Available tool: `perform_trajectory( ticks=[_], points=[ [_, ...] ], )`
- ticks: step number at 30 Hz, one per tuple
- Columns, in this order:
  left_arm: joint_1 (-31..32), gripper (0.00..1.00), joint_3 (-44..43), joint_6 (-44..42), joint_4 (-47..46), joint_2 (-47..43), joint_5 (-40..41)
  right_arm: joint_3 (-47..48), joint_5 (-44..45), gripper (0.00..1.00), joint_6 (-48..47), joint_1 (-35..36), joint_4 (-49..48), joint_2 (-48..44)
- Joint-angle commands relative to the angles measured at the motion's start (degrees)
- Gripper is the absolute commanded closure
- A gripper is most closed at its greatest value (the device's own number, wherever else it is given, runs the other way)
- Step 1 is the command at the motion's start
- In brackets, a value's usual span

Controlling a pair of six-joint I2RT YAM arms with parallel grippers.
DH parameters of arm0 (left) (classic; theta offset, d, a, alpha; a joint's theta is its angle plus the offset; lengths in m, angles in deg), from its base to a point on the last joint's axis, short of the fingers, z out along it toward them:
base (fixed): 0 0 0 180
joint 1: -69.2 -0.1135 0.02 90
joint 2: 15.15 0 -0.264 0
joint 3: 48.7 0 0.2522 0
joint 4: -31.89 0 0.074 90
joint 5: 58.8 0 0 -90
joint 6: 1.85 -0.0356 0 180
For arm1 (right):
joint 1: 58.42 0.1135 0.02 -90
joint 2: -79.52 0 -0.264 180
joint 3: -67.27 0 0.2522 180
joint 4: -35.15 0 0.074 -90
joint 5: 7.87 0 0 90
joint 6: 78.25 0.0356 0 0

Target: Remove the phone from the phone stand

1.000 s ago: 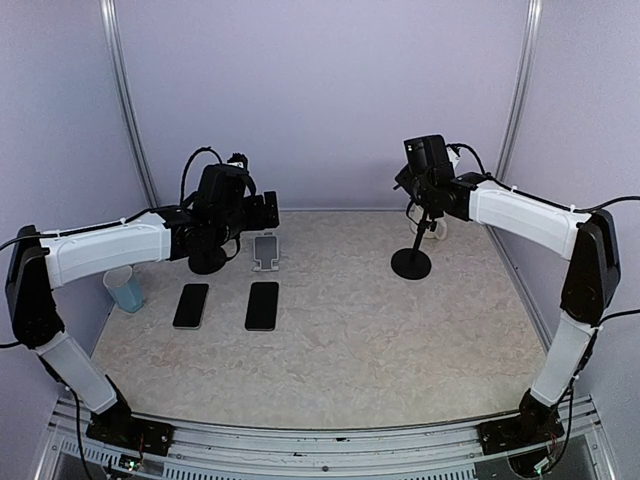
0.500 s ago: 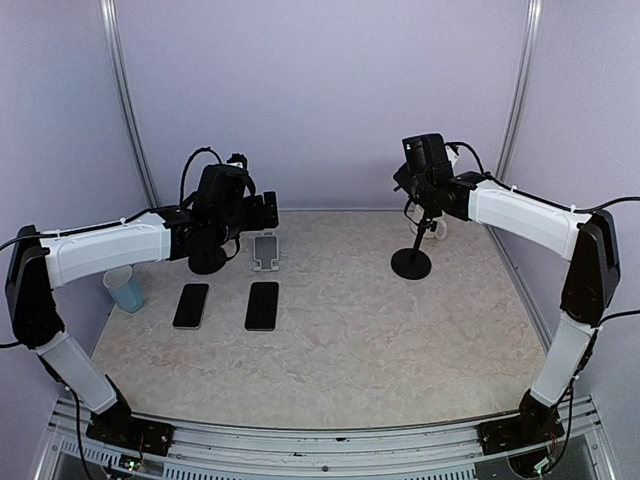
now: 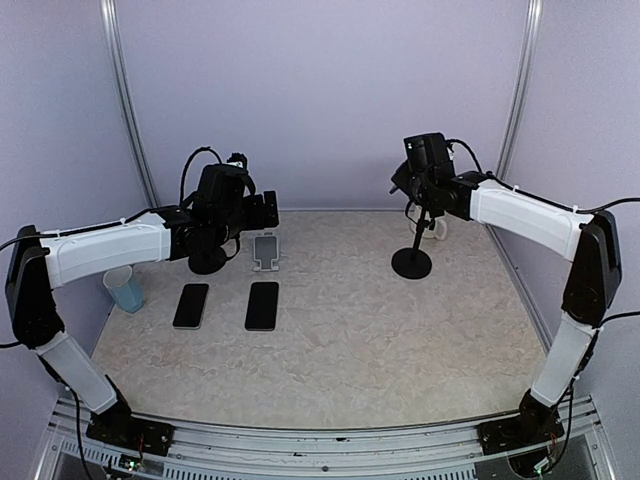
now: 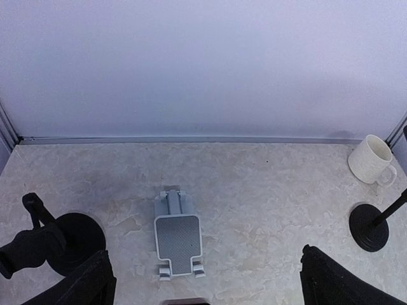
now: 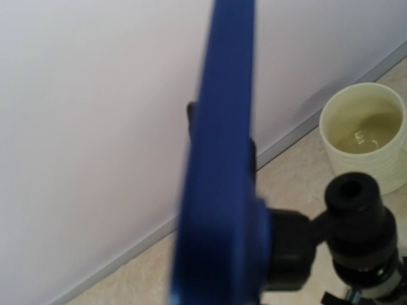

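A blue phone [image 5: 219, 159] stands edge-on and blurred close to the right wrist camera. It sits in the black clamp [image 5: 289, 248] at the top of the black pole phone stand [image 3: 411, 262]. My right gripper [image 3: 408, 186] is at the top of that stand. Its fingers are hidden in the right wrist view, where the phone fills the space between them, so it looks shut on the phone. My left gripper [image 4: 206, 289] hovers open at the back left, its fingers [image 4: 82, 283] wide apart above a small empty grey stand [image 4: 178, 238].
Two dark phones [image 3: 191, 305] [image 3: 262, 305] lie flat on the table in front of the grey stand [image 3: 265, 250]. A second black round-base stand [image 3: 207, 260] is under the left arm. A blue cup [image 3: 124, 288] stands far left and a cream mug [image 5: 365, 133] behind the pole stand.
The right gripper has shifted very slightly at the top of the pole stand. The left arm has not moved.
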Motion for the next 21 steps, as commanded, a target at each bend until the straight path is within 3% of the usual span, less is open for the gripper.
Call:
perform_trajectory(
  ticks=[1,21],
  points=[
    [-0.1,0.01,-0.3,-0.2,-1.9,-0.9,-0.7,-0.6,-2.3,1.00,-5.6,0.0,-2.5,-4.1],
    [1.0,0.01,-3.3,-2.0,0.0,-0.1,-1.9,-5.8,-22.0,1.00,-10.9,-1.4,-8.1,-12.6]
  ],
)
